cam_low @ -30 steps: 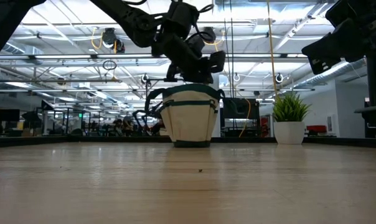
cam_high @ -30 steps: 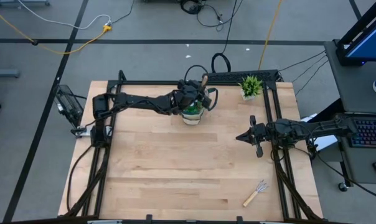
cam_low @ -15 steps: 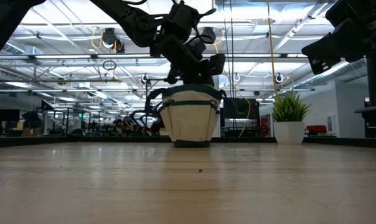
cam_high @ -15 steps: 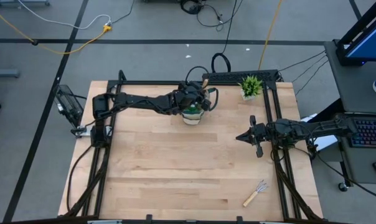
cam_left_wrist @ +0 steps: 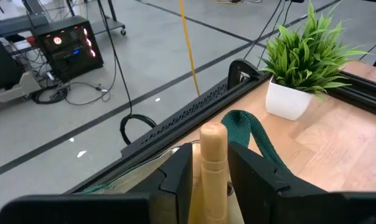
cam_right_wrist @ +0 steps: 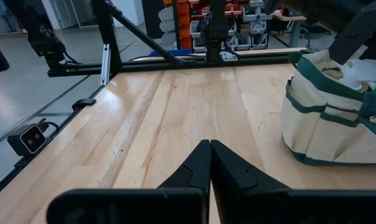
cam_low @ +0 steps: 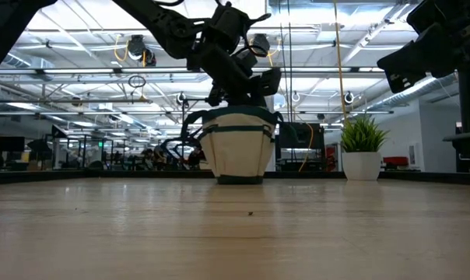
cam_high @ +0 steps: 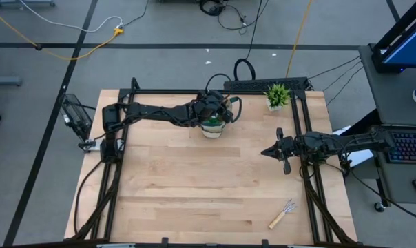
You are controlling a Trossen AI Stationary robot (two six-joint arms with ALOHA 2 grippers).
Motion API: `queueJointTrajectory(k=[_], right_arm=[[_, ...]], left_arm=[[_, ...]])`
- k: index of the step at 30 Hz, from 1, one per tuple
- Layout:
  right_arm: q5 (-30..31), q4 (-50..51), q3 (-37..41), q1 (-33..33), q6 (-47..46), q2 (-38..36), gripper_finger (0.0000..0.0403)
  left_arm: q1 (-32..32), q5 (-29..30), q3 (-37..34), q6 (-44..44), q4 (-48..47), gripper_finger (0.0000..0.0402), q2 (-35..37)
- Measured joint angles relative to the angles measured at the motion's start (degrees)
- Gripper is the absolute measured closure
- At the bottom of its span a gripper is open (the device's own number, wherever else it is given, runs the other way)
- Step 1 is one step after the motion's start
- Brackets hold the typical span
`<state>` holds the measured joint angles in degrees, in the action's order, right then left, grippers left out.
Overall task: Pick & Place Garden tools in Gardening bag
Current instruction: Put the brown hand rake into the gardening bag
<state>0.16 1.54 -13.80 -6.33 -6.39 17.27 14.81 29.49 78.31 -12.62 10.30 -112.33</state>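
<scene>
The beige gardening bag [cam_high: 212,129] [cam_low: 235,152] [cam_right_wrist: 331,124] stands on its base near the table's far edge, with a green spray bottle [cam_high: 210,125] inside. My left gripper [cam_high: 225,103] [cam_left_wrist: 210,155] hovers over the bag's rim, pointing almost level. A tool's upright wooden handle [cam_left_wrist: 213,149] stands between its slightly parted fingers; the tool's head is hidden in the bag. A wooden-handled hand rake [cam_high: 282,213] lies flat near the table's near right corner. My right gripper [cam_high: 264,152] [cam_right_wrist: 210,146] waits shut at the right side. My left gripper has its fingers [cam_left_wrist: 178,171] level on either side of the wooden handle's upper end [cam_left_wrist: 213,140], lying across it. A thin dark gap shows between one finger and the handle. Whether the other finger touches it, I cannot tell.
A small potted plant [cam_high: 277,96] [cam_low: 362,148] [cam_left_wrist: 300,68] stands at the far right, close to the bag. A dark green loop handle [cam_left_wrist: 253,134] of the bag arches just beyond my left fingers. Bare wood stretches across the table's middle and near left.
The wooden handle's end, which stuck out past my left gripper toward the far edge, now shows less far beyond it. My left gripper has stayed over the bag.
</scene>
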Motion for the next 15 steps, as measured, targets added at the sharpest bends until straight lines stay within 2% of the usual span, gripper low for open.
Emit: queueJointTrajectory(k=[5,15], right_arm=[[0.0,0.0,0.0,0.0,0.0,0.0,0.0403],[0.0,0.0,0.0,0.0,0.0,0.0,0.0403]], left_arm=[[0.0,0.0,-0.1,3.0,2.6,0.0294,0.8],[0.0,0.1,-0.1,11.9,4.7,0.0293,8.7]])
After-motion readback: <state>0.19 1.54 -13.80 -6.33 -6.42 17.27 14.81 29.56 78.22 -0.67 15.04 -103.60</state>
